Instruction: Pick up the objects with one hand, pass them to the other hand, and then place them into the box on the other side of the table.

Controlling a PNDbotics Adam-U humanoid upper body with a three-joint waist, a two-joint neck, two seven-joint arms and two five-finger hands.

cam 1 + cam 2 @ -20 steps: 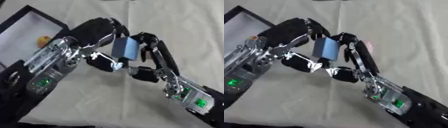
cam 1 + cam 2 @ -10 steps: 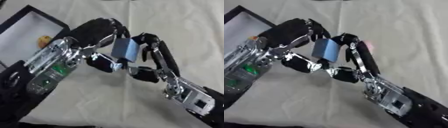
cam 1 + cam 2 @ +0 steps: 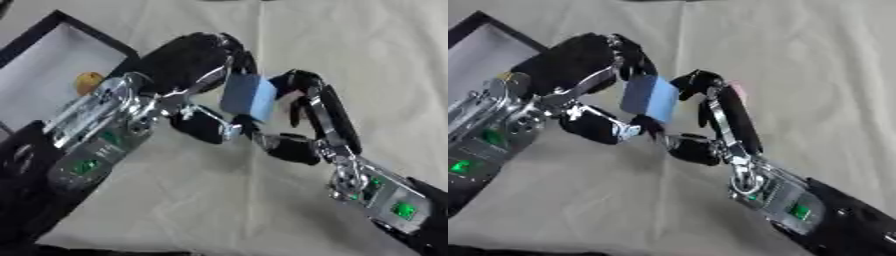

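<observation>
Your left hand [image 3: 188, 67] and right hand [image 3: 306, 120] both curl around one blue cube at frame centre, hiding its edges. In the upper left, the black-rimmed box with a white floor [image 3: 52, 65] is cut off, with one small orange object [image 3: 87, 81] half hidden inside.

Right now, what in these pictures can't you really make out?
- Whether the left hand grips the blue block or merely touches it: its fingers cover that edge.
- The yellow-orange thing in the box: half hidden by the left arm.
- The pink spot, right eye view: behind the right hand.
</observation>
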